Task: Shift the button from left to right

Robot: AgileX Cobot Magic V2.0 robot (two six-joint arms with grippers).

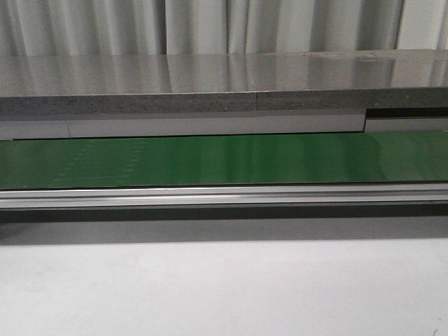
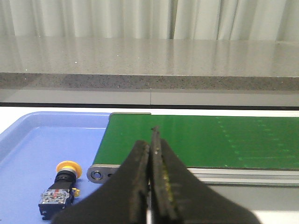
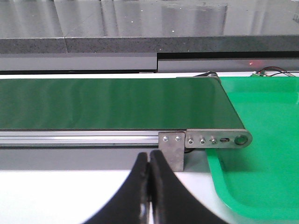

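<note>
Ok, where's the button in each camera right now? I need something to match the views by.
Front view: the button is not in the picture.
Left wrist view: the button lies on its side in the blue tray, beside the end of the green conveyor belt.
Right wrist view: not in the picture.
Shared landmark: the green conveyor belt, seen in all three views.
</note>
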